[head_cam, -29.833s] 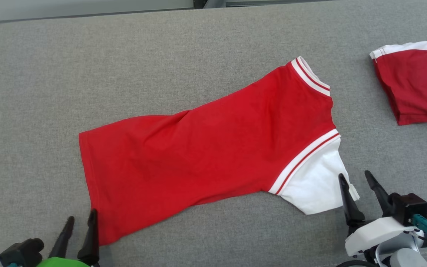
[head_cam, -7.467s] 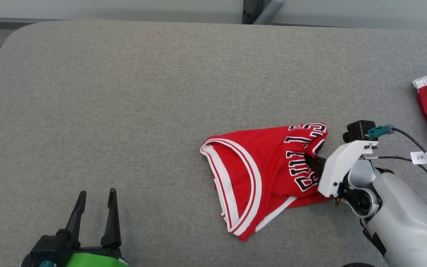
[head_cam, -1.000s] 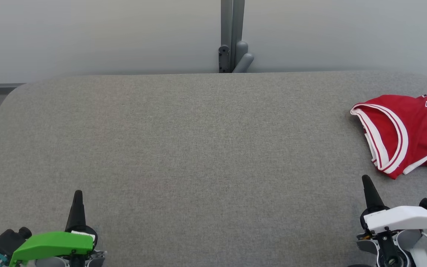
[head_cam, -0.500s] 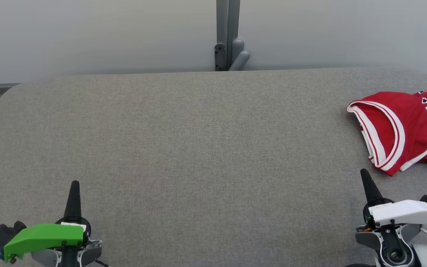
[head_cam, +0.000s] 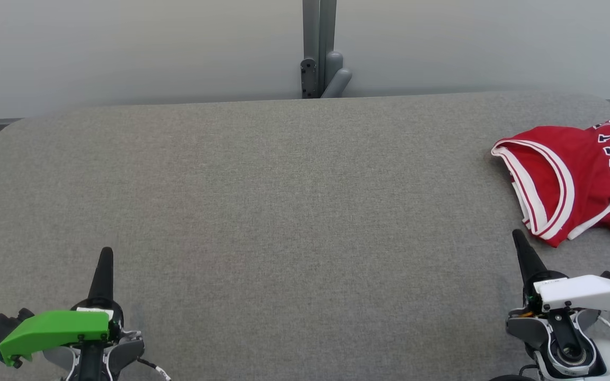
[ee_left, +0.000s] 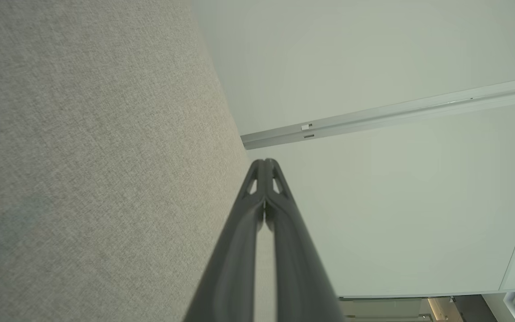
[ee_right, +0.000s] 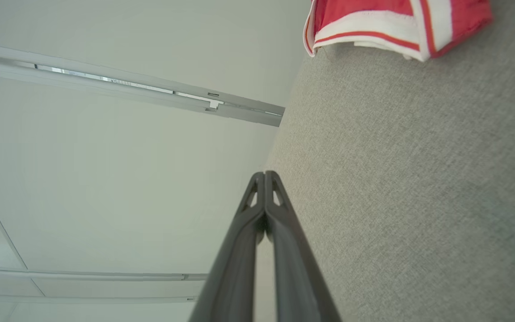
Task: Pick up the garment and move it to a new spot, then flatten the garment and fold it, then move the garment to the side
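Note:
The garment (head_cam: 575, 180), a red jersey with white trim and dark lettering, lies folded at the far right of the grey padded table (head_cam: 284, 201), partly cut off by the frame edge. Its trimmed edge (ee_right: 396, 27) also shows at the top of the right wrist view. My right gripper (head_cam: 519, 241) stands just below and left of it, apart from the cloth, shut and empty (ee_right: 264, 175). At the lower left my left gripper (head_cam: 105, 256) is shut on nothing (ee_left: 265, 163), far from the garment.
A pale wall with a grey post and bracket (head_cam: 318, 53) runs behind the table's far edge. The table's rounded left corner (head_cam: 3, 132) lies near the left side of the head view.
The head view has drifted, so the whole picture shifted slightly. Both grippers stay shut at the bottom corners; the garment lies where it was.

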